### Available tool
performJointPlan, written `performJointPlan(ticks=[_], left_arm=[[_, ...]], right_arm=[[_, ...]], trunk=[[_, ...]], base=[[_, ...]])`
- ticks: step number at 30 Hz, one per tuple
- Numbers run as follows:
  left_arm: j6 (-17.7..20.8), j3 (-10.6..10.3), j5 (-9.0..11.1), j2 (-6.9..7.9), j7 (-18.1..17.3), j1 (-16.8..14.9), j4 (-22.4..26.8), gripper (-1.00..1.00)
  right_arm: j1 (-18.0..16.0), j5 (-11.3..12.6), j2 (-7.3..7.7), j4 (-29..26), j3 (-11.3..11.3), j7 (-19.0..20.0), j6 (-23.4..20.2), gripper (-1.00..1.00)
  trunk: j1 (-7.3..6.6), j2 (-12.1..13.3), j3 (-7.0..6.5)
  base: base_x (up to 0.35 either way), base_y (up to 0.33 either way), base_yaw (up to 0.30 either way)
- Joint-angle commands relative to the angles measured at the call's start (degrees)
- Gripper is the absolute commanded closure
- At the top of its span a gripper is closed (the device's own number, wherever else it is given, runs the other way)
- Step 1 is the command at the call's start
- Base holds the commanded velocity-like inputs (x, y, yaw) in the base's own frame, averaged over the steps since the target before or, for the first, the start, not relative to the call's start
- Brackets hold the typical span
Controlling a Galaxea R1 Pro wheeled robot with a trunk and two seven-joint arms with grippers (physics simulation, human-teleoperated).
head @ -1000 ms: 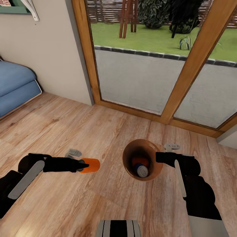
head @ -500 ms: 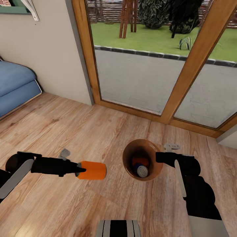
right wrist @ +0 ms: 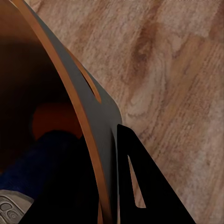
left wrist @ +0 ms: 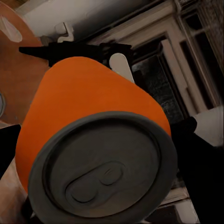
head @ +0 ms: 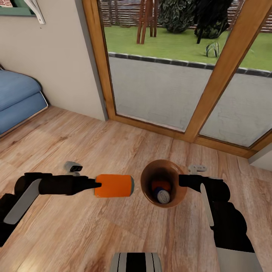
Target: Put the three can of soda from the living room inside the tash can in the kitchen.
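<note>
My left gripper is shut on an orange can of soda, held lying sideways above the floor, its grey end just short of the tash can's left rim. In the left wrist view that can of soda shows its grey top close up. The brown tash can stands on the wood floor and holds another orange can and a dark blue can. My right gripper is shut on the tash can's right rim, with one finger outside the wall.
Wood-framed glass doors rise straight ahead, with a garden beyond them. A blue sofa sits at the far left against the beige wall. Light plank floor spreads all around the bin. My base shows at the bottom edge.
My left arm has carried the orange can to the right, from well left of the bin to just beside its rim. The right arm and the bin have stayed still.
</note>
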State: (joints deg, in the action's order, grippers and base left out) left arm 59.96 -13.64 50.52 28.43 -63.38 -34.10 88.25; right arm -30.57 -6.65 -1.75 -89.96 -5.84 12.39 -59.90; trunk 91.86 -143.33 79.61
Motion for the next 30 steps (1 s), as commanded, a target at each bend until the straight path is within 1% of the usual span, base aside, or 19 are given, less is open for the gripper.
performJointPlan(ticks=[1, 2, 3, 4, 5, 8, 11, 13, 17, 20, 30], left_arm=[[0.0, 0.0, 0.0, -1.09, 0.0, 0.0, 0.0, 1.00], [0.0, 0.0, 0.1, -2.16, 0.0, 0.0, 0.0, 1.00], [0.0, 0.0, 0.1, -2.67, 0.0, 0.0, 0.0, 1.00], [0.0, -0.1, 0.1, -3.64, 0.0, 0.0, 0.0, 1.00], [0.0, -0.1, 0.2, -6.09, 0.0, 0.0, 0.0, 1.00], [0.0, 0.0, 0.3, -6.81, 0.0, 0.0, 0.0, 1.00], [0.0, -0.1, 1.4, -6.96, -0.1, 0.0, 0.0, 1.00], [0.0, -0.1, 3.0, -6.97, 0.0, 0.0, 0.0, 1.00], [0.0, -0.1, 4.5, -6.98, 0.0, 0.0, 0.0, 1.00], [0.0, -0.1, 4.8, -7.03, 0.0, 0.0, 0.0, 1.00], [0.0, -0.1, 4.9, -7.07, 0.0, 0.0, 0.0, 1.00]], right_arm=[[0.0, 1.2, -0.01, 0.0, 0.0, 0.3, -0.1, 1.00], [0.0, 1.2, -0.01, 0.0, 0.0, 0.3, -0.1, 1.00], [0.0, 1.2, -0.01, 0.0, 0.0, 0.3, -0.1, 1.00], [0.0, 1.2, -0.01, -0.1, 0.0, 0.3, -0.1, 1.00], [0.0, 1.2, -0.01, 0.0, 0.0, 0.3, -0.1, 1.00], [0.0, 1.2, -0.01, 0.0, 0.0, 0.3, -0.1, 1.00], [0.0, 1.2, -0.01, 0.0, 0.0, 0.3, -0.1, 1.00], [0.0, 1.2, -0.01, 0.0, 0.0, 0.3, -0.1, 1.00], [0.0, 1.2, -0.01, 0.0, 0.0, 0.3, -0.1, 1.00], [0.0, 1.2, -0.01, 0.0, 0.0, 0.3, -0.1, 1.00], [0.0, 1.2, -0.01, 0.0, 0.0, 0.3, -0.1, 1.00]], trunk=[[-0.01, 0.0, -0.01], [-0.01, 0.0, -0.01], [-0.01, 0.0, -0.01], [-0.01, 0.0, -0.01], [-0.01, 0.0, -0.01], [-0.01, 0.0, -0.01], [-0.01, 0.0, -0.01], [-0.01, 0.0, -0.01], [-0.01, 0.0, -0.01], [-0.01, 0.0, -0.01], [-0.01, 0.0, -0.01]], base=[[0.000, 0.000, 0.000], [0.000, 0.000, 0.000], [0.000, 0.000, 0.000], [0.000, 0.000, 0.000], [0.000, 0.000, 0.000], [0.000, 0.000, 0.000], [0.000, 0.000, 0.000], [0.000, 0.000, 0.000], [0.000, 0.000, 0.000], [0.000, 0.000, 0.000], [0.000, 0.000, 0.000]])
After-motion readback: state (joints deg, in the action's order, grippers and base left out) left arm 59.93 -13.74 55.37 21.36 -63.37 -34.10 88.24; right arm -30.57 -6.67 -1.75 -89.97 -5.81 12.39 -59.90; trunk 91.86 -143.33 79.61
